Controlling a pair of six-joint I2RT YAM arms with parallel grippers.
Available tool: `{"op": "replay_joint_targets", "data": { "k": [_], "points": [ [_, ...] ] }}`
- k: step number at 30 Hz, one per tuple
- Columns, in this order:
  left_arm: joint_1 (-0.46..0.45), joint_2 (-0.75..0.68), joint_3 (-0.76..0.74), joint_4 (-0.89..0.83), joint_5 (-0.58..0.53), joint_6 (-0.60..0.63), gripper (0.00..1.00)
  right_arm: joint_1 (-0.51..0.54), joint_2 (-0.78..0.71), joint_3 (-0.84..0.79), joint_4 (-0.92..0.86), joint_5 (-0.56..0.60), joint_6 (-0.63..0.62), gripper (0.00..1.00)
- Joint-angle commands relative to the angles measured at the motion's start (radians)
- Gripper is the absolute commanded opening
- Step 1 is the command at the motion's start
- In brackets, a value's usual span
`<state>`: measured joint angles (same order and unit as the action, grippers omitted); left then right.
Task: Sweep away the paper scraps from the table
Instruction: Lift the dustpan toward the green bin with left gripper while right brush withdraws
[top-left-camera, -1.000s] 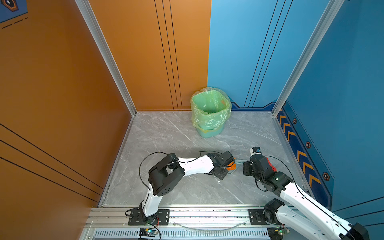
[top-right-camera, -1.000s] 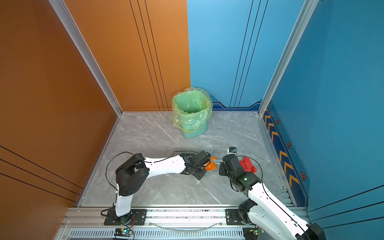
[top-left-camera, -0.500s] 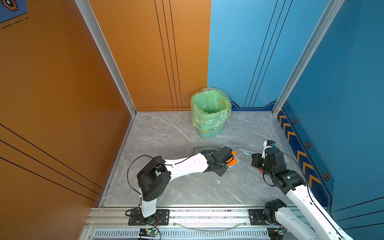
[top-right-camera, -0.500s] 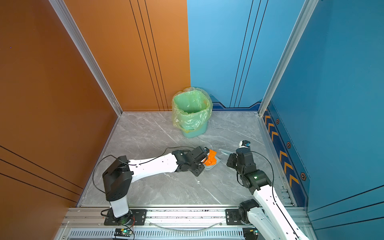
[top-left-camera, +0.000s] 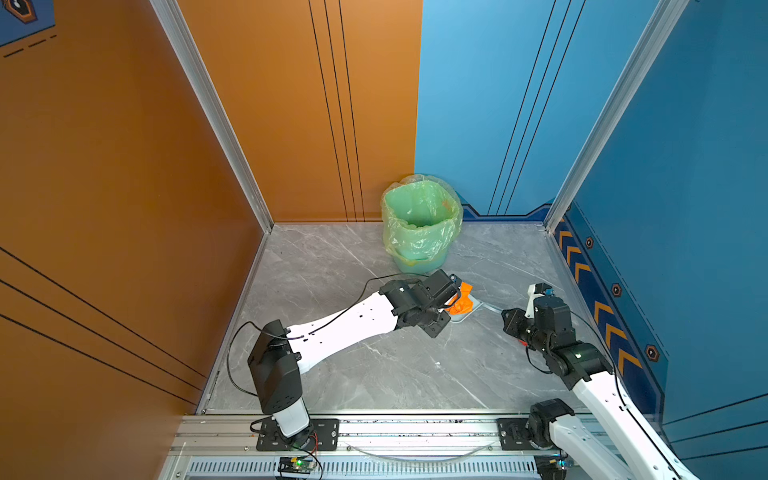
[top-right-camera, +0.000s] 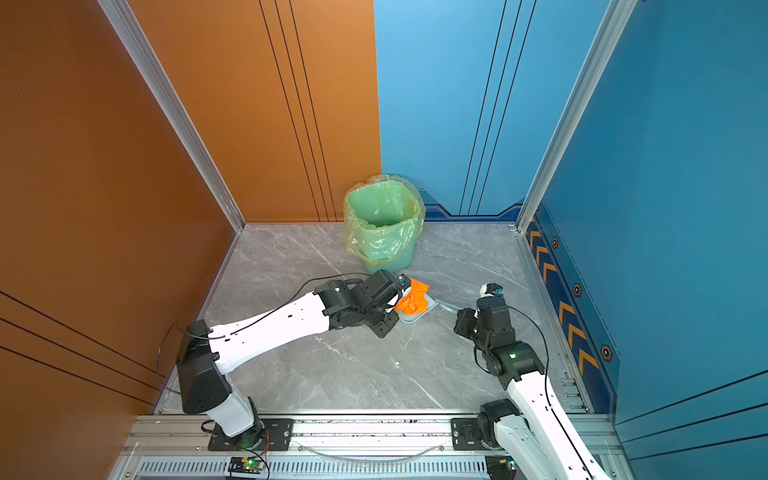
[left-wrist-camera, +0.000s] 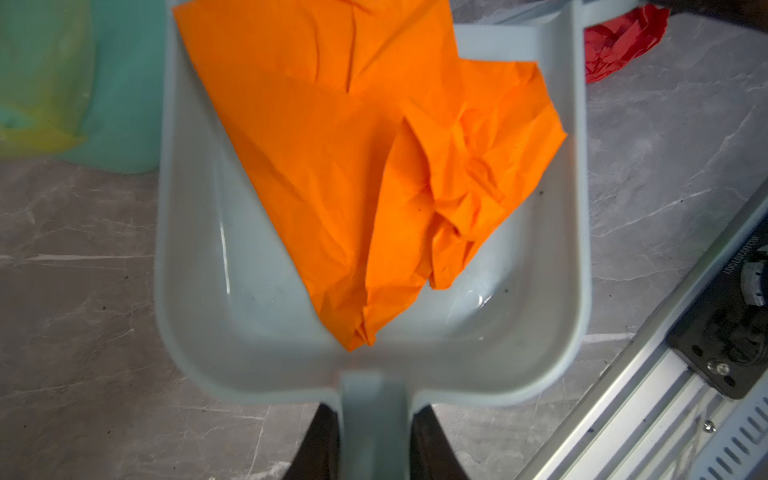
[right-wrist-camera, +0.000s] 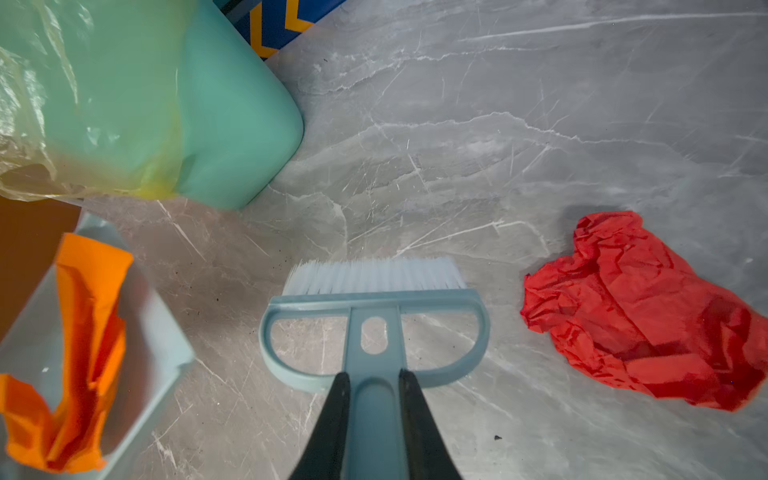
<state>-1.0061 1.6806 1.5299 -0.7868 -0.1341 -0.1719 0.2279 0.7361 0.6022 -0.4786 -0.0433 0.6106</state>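
Your left jaws pinch the dustpan handle. The orange scrap lies in the pan, near the bin. Further right, your right jaws pinch the brush handle. The red scrap lies on the surface beside the brush, not touching it.
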Motion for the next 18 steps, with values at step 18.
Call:
{"op": "replay_joint_targets", "data": {
  "k": [18],
  "points": [
    [0.136,-0.114,0.267,-0.242,-0.101,0.167,0.00,-0.007,0.001,-0.055,0.055,-0.031,0.043,0.00]
  ]
}}
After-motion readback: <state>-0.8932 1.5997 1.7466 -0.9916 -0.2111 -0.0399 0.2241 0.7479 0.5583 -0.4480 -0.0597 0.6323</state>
